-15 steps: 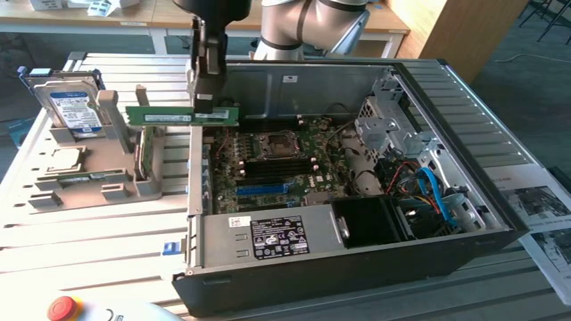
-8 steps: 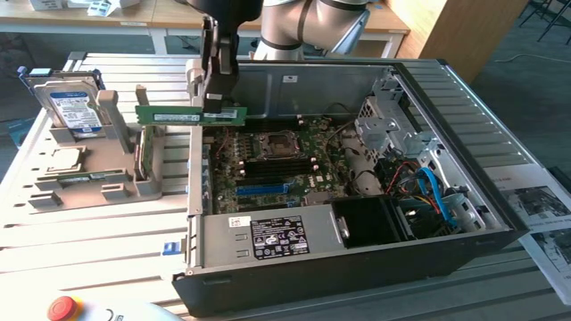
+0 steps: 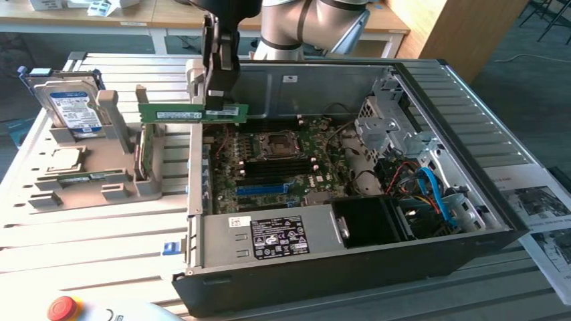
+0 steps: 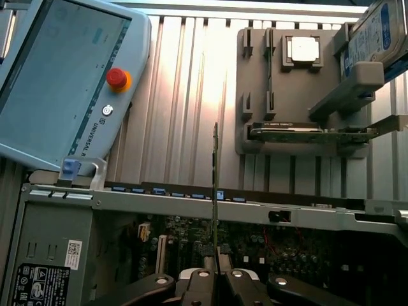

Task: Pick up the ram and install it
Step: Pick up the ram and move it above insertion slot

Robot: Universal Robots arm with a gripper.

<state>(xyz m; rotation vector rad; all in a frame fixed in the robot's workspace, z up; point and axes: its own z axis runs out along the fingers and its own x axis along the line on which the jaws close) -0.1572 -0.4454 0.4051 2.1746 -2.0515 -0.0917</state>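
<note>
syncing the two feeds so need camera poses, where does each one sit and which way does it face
Exterior view: stands apart, high over the open computer case, looking down at its motherboard; shows the arm and the gripper shut on the ram.
Wrist view: on the wrist, looking along the gripper, past the edge-on ram, toward the grey fixture and teach pendant.
Both share the ram, gripper, computer case, fixture and hard drive.
</note>
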